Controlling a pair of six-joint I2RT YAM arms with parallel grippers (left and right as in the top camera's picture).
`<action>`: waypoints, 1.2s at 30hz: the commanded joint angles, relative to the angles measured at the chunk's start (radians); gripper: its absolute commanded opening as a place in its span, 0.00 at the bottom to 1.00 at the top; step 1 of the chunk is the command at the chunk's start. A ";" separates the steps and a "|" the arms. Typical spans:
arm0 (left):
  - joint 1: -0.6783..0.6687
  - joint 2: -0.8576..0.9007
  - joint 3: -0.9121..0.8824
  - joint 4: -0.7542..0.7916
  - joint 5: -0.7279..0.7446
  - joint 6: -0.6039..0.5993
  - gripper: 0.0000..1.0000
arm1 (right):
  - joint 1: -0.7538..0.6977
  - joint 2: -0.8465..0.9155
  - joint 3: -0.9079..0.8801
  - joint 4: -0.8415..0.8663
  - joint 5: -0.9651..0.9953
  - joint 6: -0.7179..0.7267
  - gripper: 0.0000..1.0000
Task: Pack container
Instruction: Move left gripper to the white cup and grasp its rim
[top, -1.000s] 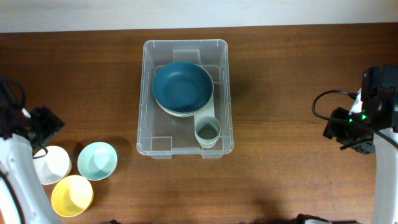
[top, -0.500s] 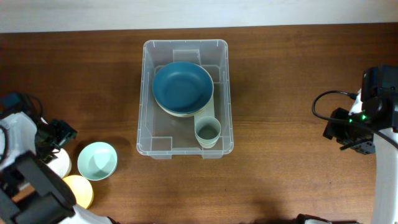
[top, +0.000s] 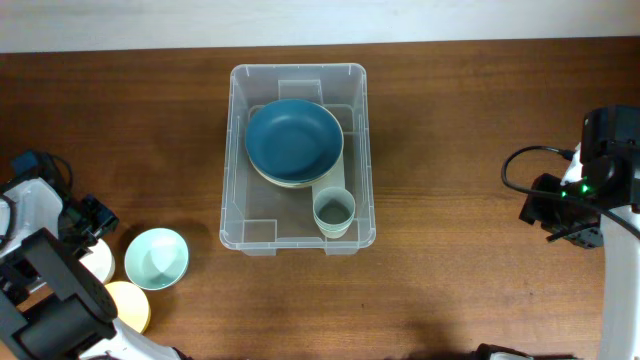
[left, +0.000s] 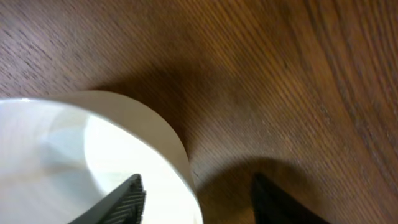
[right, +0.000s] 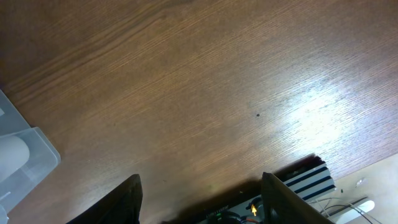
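**A:** How did each gripper stand?

**B:** Left gripper (left: 196, 193): jaws apart, straddling the rim of the white bowl (left: 74, 143), one finger inside and one outside, not clamped. Right gripper (right: 199, 193): jaws apart above bare bench (top: 460, 120), holding nothing.

**A:** Counts?

**B:** One container (top: 232, 150), mid-bench, held one blue bowl (top: 294, 138) stacked on a pale bowl (top: 285, 183), plus one cup (top: 333, 211). Three bowls lay outside, at the left: white, mint bowl (top: 157, 257), yellow bowl (top: 130, 300).

**A:** Change since a second before?

**B:** The left arm had swung over the white and yellow bowls, partly hiding them. Nothing else had moved.
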 joint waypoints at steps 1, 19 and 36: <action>0.003 0.014 -0.002 0.011 -0.014 0.001 0.54 | -0.001 -0.014 0.000 -0.001 0.010 0.000 0.57; 0.002 0.083 -0.001 0.034 -0.013 0.000 0.30 | -0.001 -0.014 0.000 -0.001 0.010 0.000 0.57; -0.039 0.012 0.241 -0.100 0.158 0.041 0.01 | -0.001 -0.014 0.000 -0.001 0.010 0.000 0.57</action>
